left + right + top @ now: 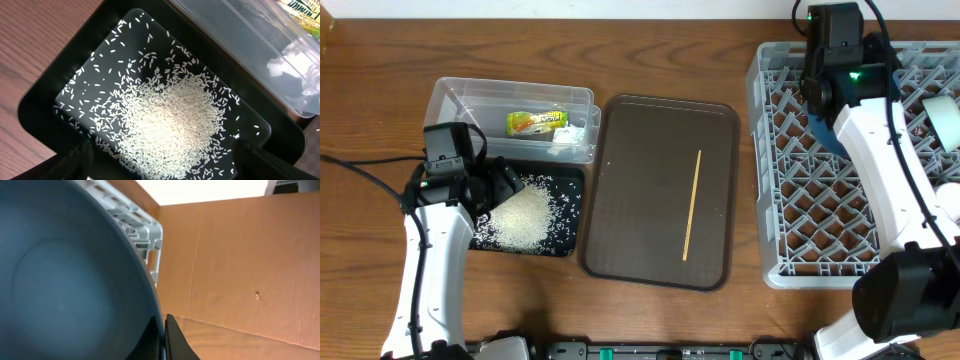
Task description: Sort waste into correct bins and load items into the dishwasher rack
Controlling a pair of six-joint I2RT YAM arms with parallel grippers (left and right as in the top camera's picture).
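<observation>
My left gripper (498,185) is open and empty, low over the shallow black tray (570,182), which holds a heap of white rice (525,215). The left wrist view shows the rice (170,120) between the spread fingers (165,167). The clear tub (450,100) behind it holds the yellow-green wrapper (537,122) and the white tissue (568,138). My right gripper (162,340) is shut on the rim of the dark blue plate (65,280), held on edge over the back of the grey dishwasher rack (800,210). The thin wooden stick (692,205) lies on the brown tray.
The brown serving tray (640,200) sits between the bins and the rack. Pale dishes (945,115) stand at the rack's right side. A cardboard wall (240,270) stands behind the rack. Bare wooden table lies left of the bins.
</observation>
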